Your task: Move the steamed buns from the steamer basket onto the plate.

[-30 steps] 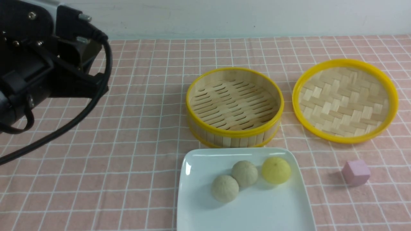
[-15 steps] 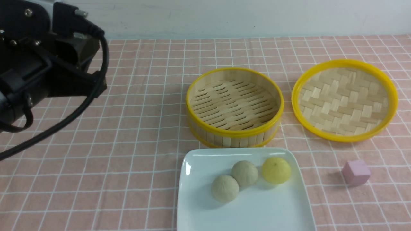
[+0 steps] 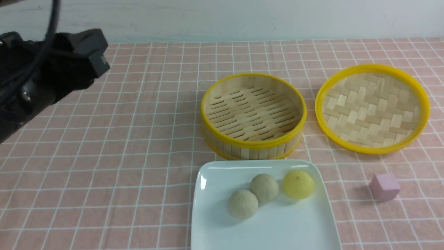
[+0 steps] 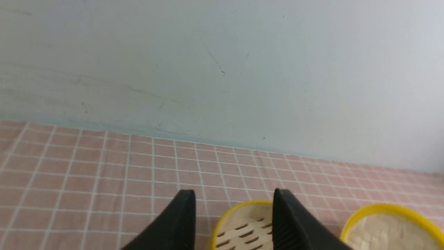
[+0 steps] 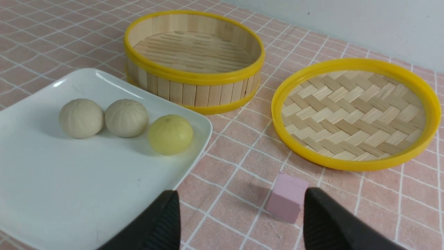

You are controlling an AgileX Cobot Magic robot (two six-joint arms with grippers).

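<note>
Three steamed buns lie in a row on the white plate (image 3: 215, 180) at the front: two beige ones (image 3: 242, 203) (image 3: 264, 188) and a yellow one (image 3: 298, 184). Behind the plate stands the steamer basket (image 3: 254, 144), with nothing on its slatted floor. My left gripper (image 4: 234, 196) is raised far to the left, open and empty, looking across the cloth toward the basket (image 4: 239, 222). My right gripper (image 5: 241, 198) is open and empty, raised well above the table, short of the plate (image 5: 69, 194) and buns.
A shallow woven bamboo tray with a yellow rim (image 3: 373, 108) lies right of the basket. A small pink cube (image 3: 384, 186) sits on the checked cloth right of the plate. A pale wall bounds the table's far edge.
The left gripper has turned in place. The buns, plate and basket have not moved.
</note>
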